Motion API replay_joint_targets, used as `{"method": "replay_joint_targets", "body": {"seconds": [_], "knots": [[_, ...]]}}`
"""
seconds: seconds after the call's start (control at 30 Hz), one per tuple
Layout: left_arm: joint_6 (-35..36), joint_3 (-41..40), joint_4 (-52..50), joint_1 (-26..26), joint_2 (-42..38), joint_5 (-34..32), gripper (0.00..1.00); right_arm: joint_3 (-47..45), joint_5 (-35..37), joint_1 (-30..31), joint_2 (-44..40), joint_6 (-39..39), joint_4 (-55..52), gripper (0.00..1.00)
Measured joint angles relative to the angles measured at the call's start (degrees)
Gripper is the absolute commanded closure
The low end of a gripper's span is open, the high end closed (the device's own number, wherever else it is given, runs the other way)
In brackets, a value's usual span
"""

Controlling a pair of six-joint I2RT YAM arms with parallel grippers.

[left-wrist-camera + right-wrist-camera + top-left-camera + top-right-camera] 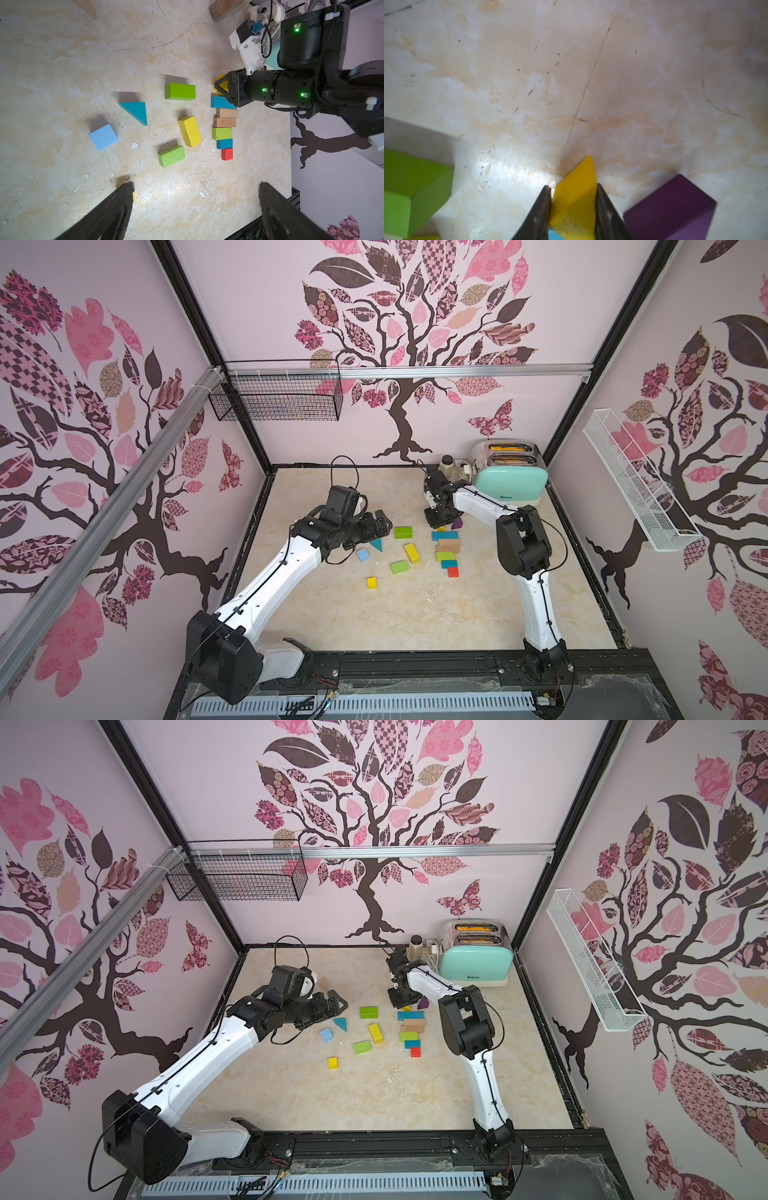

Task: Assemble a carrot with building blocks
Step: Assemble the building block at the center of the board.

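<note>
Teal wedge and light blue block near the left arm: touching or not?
Apart. The left wrist view shows a strip of bare table between the teal wedge and the light blue block; no edge or corner of them meets.

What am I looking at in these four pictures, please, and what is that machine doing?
A robot's two arms reach over a table. Two pictures look down on the whole scene from overhead; the other two come from a camera on each wrist. Painted wooden blocks lie on the table, some lined up in a column, with a mint toaster and a jar at the back. The left arm's fingers hang open and empty. The right arm's fingers are opening around a yellow wedge at the column's far end, beside a purple block.
</note>
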Motion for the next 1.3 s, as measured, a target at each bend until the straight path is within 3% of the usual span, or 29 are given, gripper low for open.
{"method": "replay_joint_targets", "body": {"seconds": [0.27, 0.63, 0.9, 1.3], "knots": [[0.0, -0.4, 0.1, 0.0, 0.3, 0.1, 0.02, 0.0, -0.9, 0.7, 0.0, 0.1, 0.3, 0.47], [0.0, -0.7, 0.5, 0.0, 0.3, 0.1, 0.02, 1.0, -0.8, 0.0, -4.7, 3.5, -0.5, 0.43], [0.0, -0.8, 1.2, 0.0, -0.3, 0.2, 0.02, 4.4, 1.9, -5.3, -7.5, 10.7, -5.7, 0.37], [0.0, -1.2, 2.5, 0.0, -0.3, 2.0, 0.02, 4.4, -0.6, -12.1, -1.6, 16.0, -8.5, 0.32]]}}
